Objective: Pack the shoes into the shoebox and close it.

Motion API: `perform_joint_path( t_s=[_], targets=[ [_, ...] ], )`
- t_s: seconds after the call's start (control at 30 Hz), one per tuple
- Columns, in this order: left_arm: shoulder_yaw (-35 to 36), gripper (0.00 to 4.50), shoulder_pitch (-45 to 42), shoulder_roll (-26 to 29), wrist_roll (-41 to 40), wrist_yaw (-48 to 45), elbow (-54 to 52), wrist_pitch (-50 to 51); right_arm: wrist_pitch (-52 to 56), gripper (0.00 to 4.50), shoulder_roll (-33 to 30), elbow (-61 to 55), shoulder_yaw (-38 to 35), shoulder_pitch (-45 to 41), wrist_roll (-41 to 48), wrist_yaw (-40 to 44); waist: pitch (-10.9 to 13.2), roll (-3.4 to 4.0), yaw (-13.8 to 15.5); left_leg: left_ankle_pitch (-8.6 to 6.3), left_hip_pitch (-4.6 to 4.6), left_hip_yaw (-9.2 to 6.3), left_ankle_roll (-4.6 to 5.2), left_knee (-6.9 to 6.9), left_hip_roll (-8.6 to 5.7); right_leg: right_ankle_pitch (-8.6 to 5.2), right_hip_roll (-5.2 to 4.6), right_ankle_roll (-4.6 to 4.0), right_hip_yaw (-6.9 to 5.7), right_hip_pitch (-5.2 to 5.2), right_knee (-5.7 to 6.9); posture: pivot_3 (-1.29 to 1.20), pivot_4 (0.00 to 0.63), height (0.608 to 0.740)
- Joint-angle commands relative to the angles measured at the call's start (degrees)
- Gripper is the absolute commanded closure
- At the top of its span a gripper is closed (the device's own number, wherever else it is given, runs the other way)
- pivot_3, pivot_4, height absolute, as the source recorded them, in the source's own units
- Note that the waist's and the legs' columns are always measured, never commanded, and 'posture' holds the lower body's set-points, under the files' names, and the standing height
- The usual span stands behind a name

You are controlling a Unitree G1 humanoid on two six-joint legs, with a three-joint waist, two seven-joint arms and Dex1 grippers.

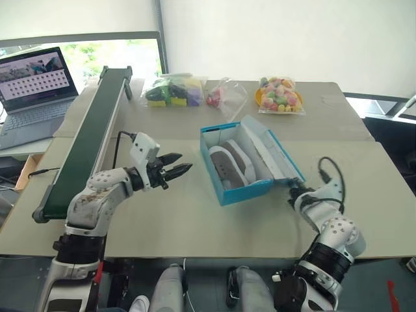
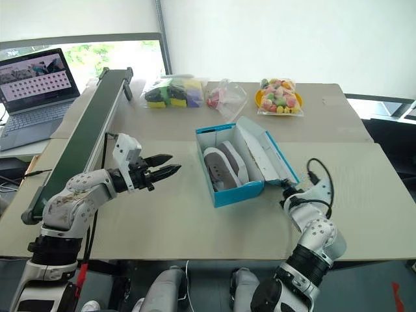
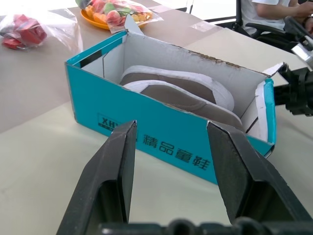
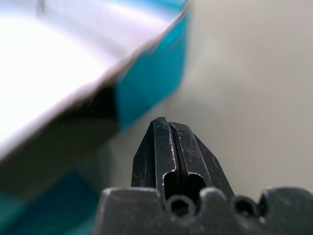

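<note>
Mid-table sits the box (image 1: pixel 244 188), lid (image 1: pixel 268 151) hinged up on its right, both shoes (image 1: pixel 227 164) inside. Left gripper (image 1: pixel 174 173) hovers level just left of it, fingers spread, empty. Right gripper (image 4: pixel 168 128), fingers pressed together, angles down beside the lid's near corner.

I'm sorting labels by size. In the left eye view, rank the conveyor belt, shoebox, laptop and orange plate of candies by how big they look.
1. conveyor belt
2. shoebox and laptop, too alike to rank
3. orange plate of candies
</note>
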Motion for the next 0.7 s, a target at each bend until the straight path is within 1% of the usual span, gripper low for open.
perform_joint_path(
  t_s=[0.03,0.1,0.23,0.33,0.47,0.7],
  targets=[
    [0.7,2.08,-1.3,0.5,-0.3,-0.2,-2.0,-0.3,-12.4,4.45,4.2,3.2,-0.1,-4.4,3.0,-0.8,0.0,0.0,-0.2,0.0,0.0,0.0,0.0,-0.01,0.0,0.0,0.0,0.0,0.0,-0.01,0.01,0.0,0.15,0.681],
    [0.5,2.08,-1.4,0.5,-0.3,-0.3,-2.0,-0.3,-16.6,4.45,4.3,5.7,0.2,-4.7,5.4,-0.5,0.0,0.0,-0.5,0.01,0.02,-0.02,0.01,-0.01,0.02,0.0,0.03,-0.01,-0.01,0.0,0.04,0.0,0.15,0.681],
    [0.6,2.08,-2.3,0.8,-0.1,-0.7,-1.2,-0.3,-19.6,4.45,3.0,10.3,1.9,-5.1,10.6,1.0,0.0,0.02,-1.0,0.0,0.07,-0.08,0.0,0.0,0.02,0.0,0.04,-0.01,-0.01,0.0,0.13,0.0,0.15,0.681],
    [0.6,2.08,-2.9,1.1,0.0,-1.0,-0.5,-0.4,-21.3,4.45,1.4,12.4,3.3,-5.1,11.7,0.3,0.0,0.02,-1.2,0.01,0.08,-0.11,0.01,0.01,0.02,0.0,0.05,-0.01,-0.01,0.0,0.15,0.0,0.15,0.681],
    [0.6,2.08,-2.8,1.3,-0.1,-1.1,-0.8,-0.3,-19.5,4.45,-0.7,6.9,7.0,-3.3,11.0,-3.2,0.0,0.07,-1.3,0.03,0.07,-0.11,0.03,0.0,0.02,-0.01,0.08,-0.03,0.03,0.0,0.15,0.0,0.15,0.681],
    [0.5,2.08,-2.4,1.1,-0.3,-0.8,-1.3,0.0,-12.4,4.45,-0.3,-6.6,11.0,2.7,13.8,-13.2,0.0,0.1,-1.0,0.03,0.06,-0.09,0.04,0.01,0.02,-0.01,0.08,-0.03,0.07,-0.01,0.13,0.0,0.15,0.681]
  ],
)
